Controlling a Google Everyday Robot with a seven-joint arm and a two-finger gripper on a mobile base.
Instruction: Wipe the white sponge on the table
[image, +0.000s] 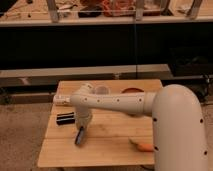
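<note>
Low over the table's left front, my pincer hangs clear of the white sponge, tilted against the planks; how wide it's open, I cannot tell.

The counter is light tan wood with darker plank seams. The arm is glossy white, dotted with small dark spots. Its hand, down at the counter's front left, is dark grey with a bluish-grey streak. Beside it lies a black bar. A white oblong item carries dark markings. An orange piece lies front right, and a reddish-brown dish sits at the back.
</note>
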